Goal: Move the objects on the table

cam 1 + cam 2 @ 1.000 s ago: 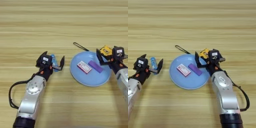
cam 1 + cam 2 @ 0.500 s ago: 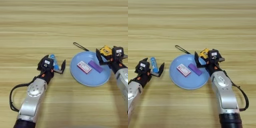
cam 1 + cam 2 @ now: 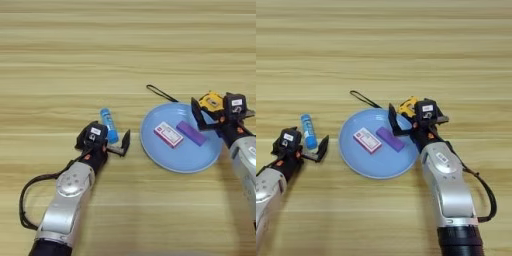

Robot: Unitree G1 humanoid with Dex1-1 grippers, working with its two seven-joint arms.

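A blue glue stick [image 3: 108, 124] with a blue cap lies flat on the table [image 3: 125, 45], left of a blue plate [image 3: 165, 167]. My left gripper [image 3: 103, 145] is open just below the stick, whose near end lies at the mouth of the jaws. On the plate rest a flat red-and-white box [image 3: 168, 134] and a purple block [image 3: 190, 133]. A yellow tape measure [image 3: 210, 101] sits at the plate's far right rim, and its black strap [image 3: 160, 93] trails off to the left. My right gripper [image 3: 416, 121] stands open just in front of it, partly hiding it.
Both forearms reach in from the bottom edge, the left arm [image 3: 67, 200] with a black cable looping beside it. Bare wooden planks fill the far half of the table.
My left gripper has drawn back toward me, off the glue stick, which now shows almost whole on the table. The right arm, plate and its contents have not moved.
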